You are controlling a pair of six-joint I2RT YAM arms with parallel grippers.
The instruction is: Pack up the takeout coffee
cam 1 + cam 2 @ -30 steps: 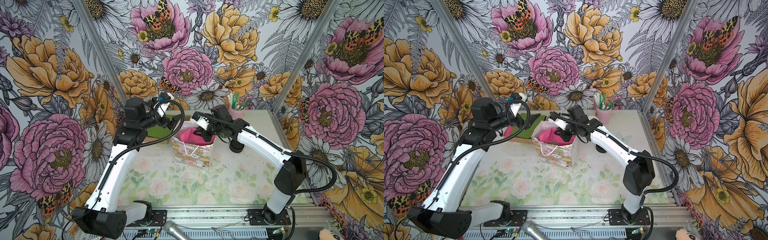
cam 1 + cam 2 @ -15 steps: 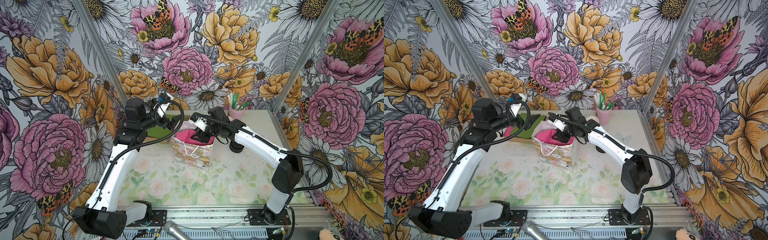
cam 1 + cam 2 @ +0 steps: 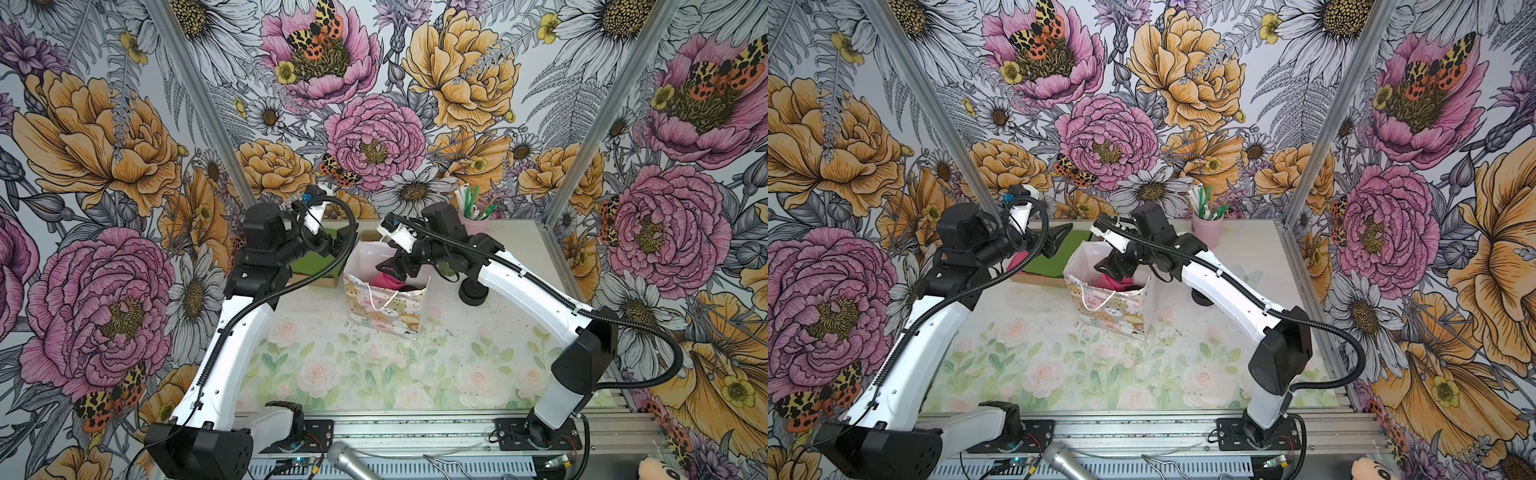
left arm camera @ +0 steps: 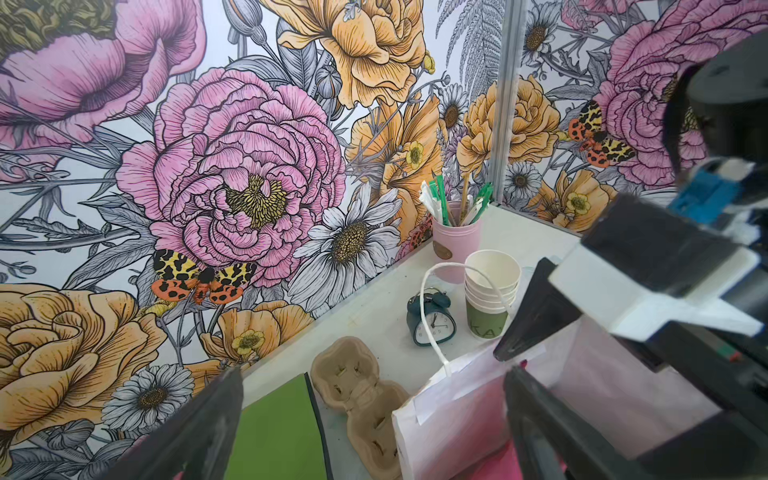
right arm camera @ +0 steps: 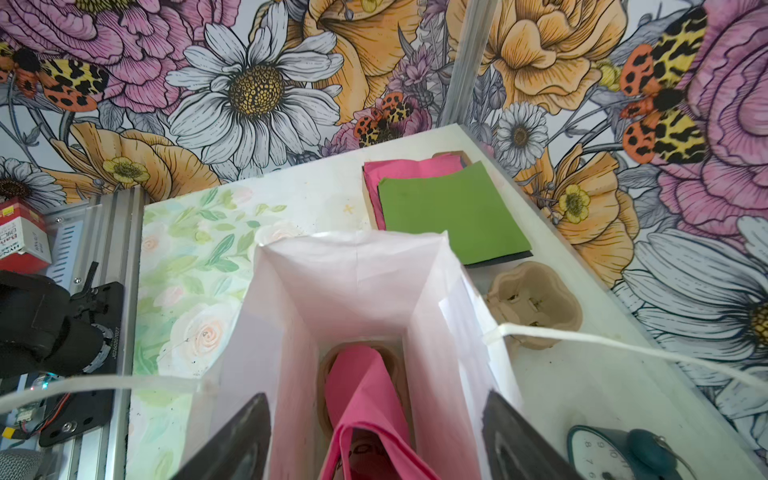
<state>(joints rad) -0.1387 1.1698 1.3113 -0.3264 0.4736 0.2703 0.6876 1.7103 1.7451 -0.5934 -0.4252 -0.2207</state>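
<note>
Both my jaws open, right pair at the bag [image 5: 357, 291] mouth above the pink napkin [image 5: 361, 395]; lifting out could snag a handle [image 5: 623, 347] and tip the bag.

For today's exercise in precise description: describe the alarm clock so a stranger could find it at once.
Find the pink cup of straws at the back wall. In front stand a stack of paper cups and, beside it, the alarm clock. Only it is dark teal, with twin bells and a white dial.
</note>
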